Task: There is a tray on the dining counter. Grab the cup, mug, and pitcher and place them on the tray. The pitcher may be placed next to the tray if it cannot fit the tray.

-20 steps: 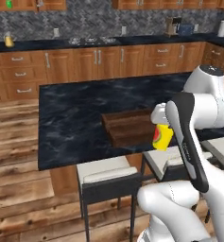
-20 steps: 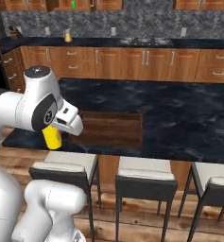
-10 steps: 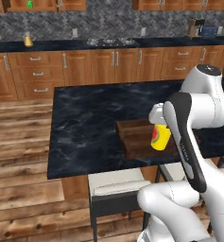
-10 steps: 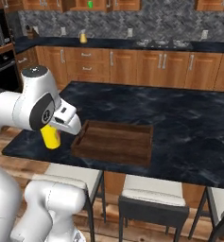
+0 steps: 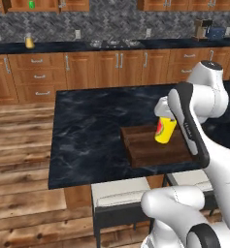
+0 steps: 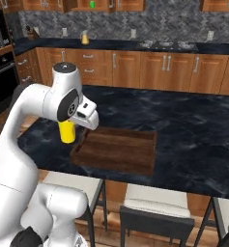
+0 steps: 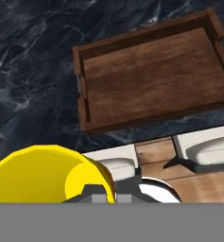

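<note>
On the far bench at left stands the pitcher. The fingers pinch the yellow cup, held in the air beside the wooden tray on the marble dining bench.

White arm bent at the elbow, end effector clamped, pointing down.
</note>
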